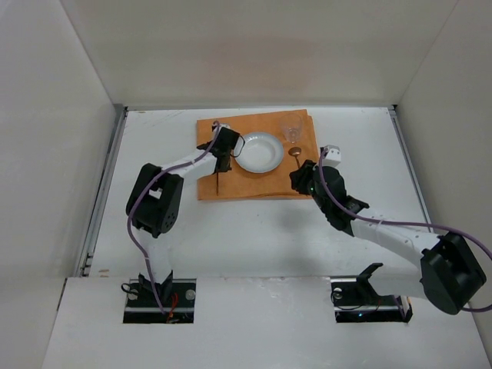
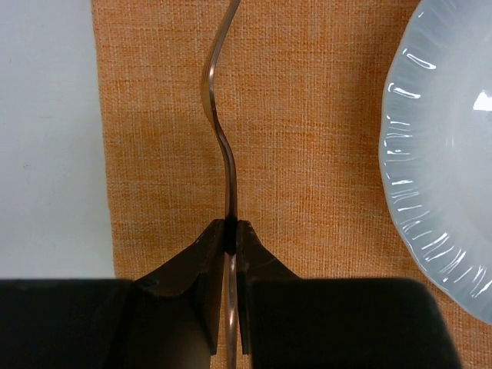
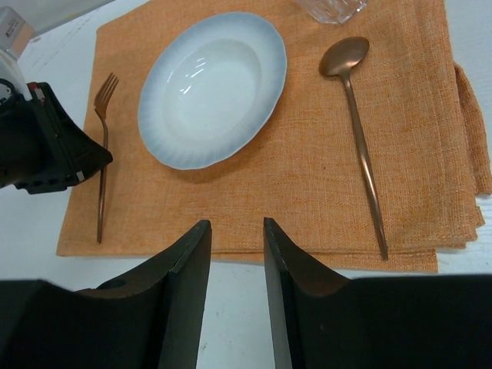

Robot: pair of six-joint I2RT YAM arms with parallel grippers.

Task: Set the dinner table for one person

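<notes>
Left wrist view: pinches fork (image 2: 219, 138) in left tool (image 2: 231, 231), long axis straight ahead, just left of plate (image 2: 438, 169), with right tool (image 3: 235, 224) parted, empty.

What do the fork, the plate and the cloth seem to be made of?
Fork: probably metal, copper-coloured, with a polished sheen.
Plate: glossy pale white, perhaps ceramic or glass; sharp highlights on its fluted rim.
Cloth: orange woven fabric, matte; the weave shows.
</notes>
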